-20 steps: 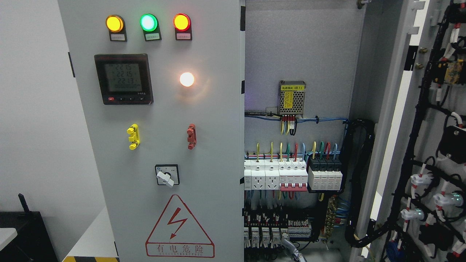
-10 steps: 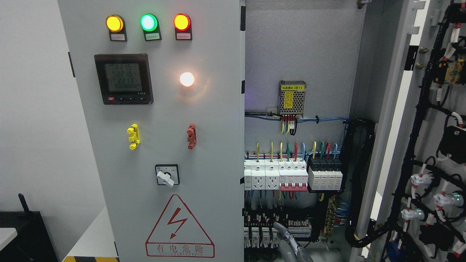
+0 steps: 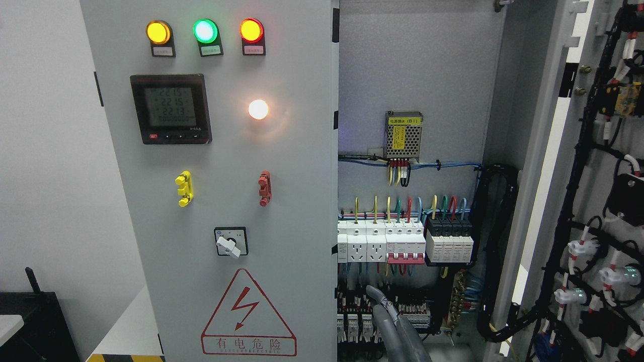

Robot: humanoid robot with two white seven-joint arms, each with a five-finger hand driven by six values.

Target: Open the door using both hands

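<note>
Only one hand (image 3: 391,322) is seen, entering at the bottom edge right of the middle, so it is taken as the right hand. Its grey fingers (image 3: 378,300) are held straight and close together, pointing up and slightly left, and nothing is grasped by them. They are raised in front of the lower terminal rows (image 3: 382,306) inside the cabinet, just beside the free edge of the left door (image 3: 226,151); whether that edge is touched cannot be told.

The left door is seen closed, its long axis upright and its face turned to the camera. On it are carried an amber lamp (image 3: 158,31), a green lamp (image 3: 205,31), a red lamp (image 3: 251,30), a meter (image 3: 171,109), a white lamp (image 3: 258,109), a yellow handle (image 3: 184,188), a red handle (image 3: 264,188), a switch (image 3: 230,242) and a warning triangle (image 3: 247,314).

The right door (image 3: 596,191) is found swung wide open at the far right, also upright, with its wired inner face turned back toward the left. Between the two doors the cabinet interior is exposed: a power supply (image 3: 403,128) is mounted high on the back plate, a row of breakers (image 3: 402,244) is set below it, and a black cable bundle (image 3: 495,251) is run down the right side.
</note>
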